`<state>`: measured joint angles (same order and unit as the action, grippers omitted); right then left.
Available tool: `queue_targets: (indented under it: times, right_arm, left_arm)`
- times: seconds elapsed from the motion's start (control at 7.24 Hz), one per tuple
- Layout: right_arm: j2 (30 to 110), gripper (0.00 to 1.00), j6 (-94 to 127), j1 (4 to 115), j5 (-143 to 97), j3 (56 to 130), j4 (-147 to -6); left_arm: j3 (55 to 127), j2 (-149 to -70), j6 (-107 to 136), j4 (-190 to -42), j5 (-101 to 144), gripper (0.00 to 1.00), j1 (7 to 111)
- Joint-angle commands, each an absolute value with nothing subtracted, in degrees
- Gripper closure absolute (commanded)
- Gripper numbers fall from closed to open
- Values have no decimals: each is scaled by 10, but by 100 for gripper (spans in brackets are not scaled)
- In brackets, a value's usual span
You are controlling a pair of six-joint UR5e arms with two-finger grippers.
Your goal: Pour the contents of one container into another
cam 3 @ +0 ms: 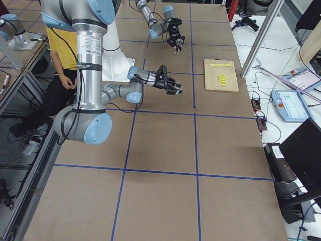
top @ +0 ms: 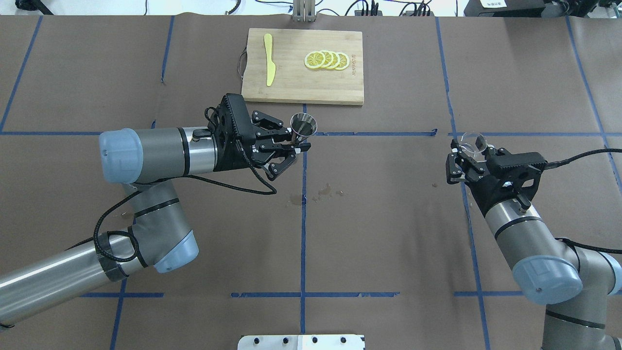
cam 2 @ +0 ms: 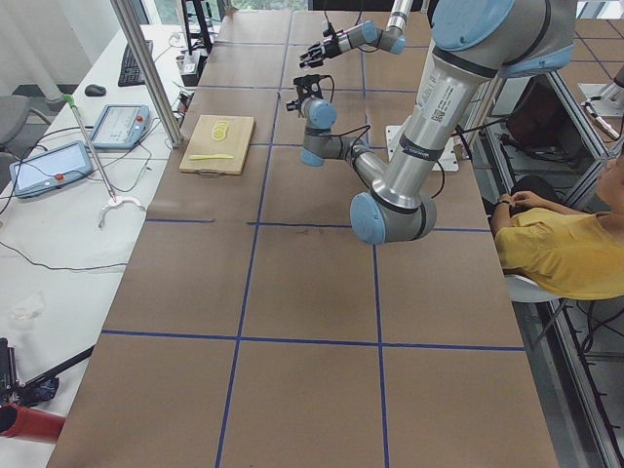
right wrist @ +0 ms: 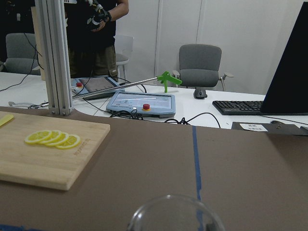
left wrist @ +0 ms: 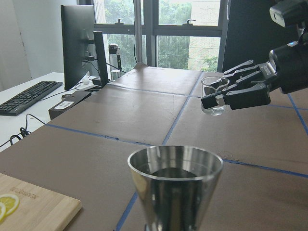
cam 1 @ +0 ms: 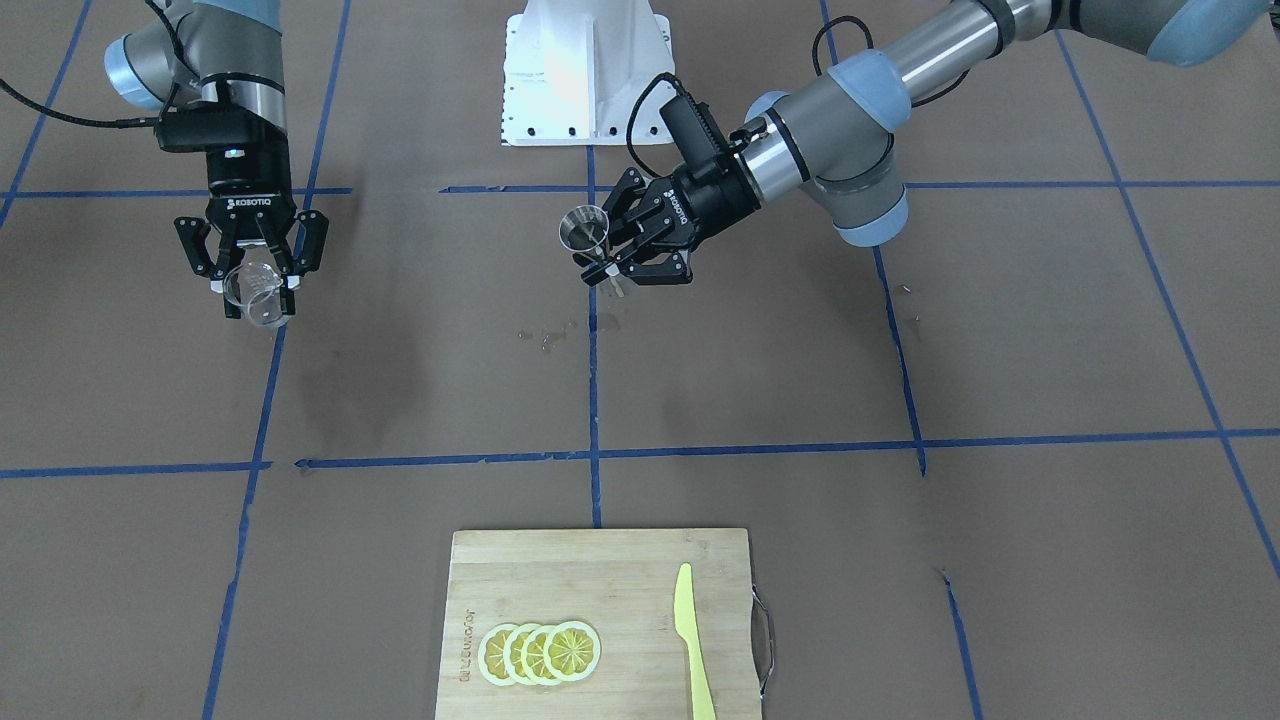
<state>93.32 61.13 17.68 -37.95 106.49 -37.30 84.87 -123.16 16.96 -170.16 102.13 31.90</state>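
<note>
My left gripper (top: 299, 144) is shut on the narrow waist of a shiny steel jigger (top: 303, 127), held upright above the table's middle line. The same jigger (cam 1: 585, 230) shows in the front view, and its open mouth (left wrist: 174, 166) fills the bottom of the left wrist view. Far to the right, my right gripper (top: 465, 154) is shut on a small clear glass cup (top: 473, 142), lifted off the table. That cup (cam 1: 256, 290) looks roughly upright in the left wrist view (left wrist: 214, 95). Only the cup's rim (right wrist: 174, 216) shows in the right wrist view. The two containers are well apart.
A wooden cutting board (top: 303, 92) lies at the far edge with lemon slices (top: 326, 60) and a yellow knife (top: 269, 65). Small wet spots (top: 324, 190) mark the paper near the centre. The white robot base (cam 1: 585, 70) is on the near side. A seated person (cam 2: 561, 249) is beside the table.
</note>
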Motion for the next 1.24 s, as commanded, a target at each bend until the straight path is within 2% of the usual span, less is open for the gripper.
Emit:
queue_targets:
  times: [0.0, 0.14, 0.41, 1.11]
  right_arm:
    - [933, 93, 612, 174, -354, 948, -260]
    - [933, 90, 612, 171, -344, 908, -204]
    - [926, 83, 611, 153, -320, 883, -189]
    - [923, 71, 611, 117, -290, 868, -192]
  left_arm:
    - [848, -1231, 169, -1702, 1021, 100, 319]
    - [848, -1231, 169, -1702, 1021, 100, 319]
    - [848, -1231, 170, -1702, 1021, 100, 319]
    - [848, -1230, 169, -1702, 1021, 100, 319]
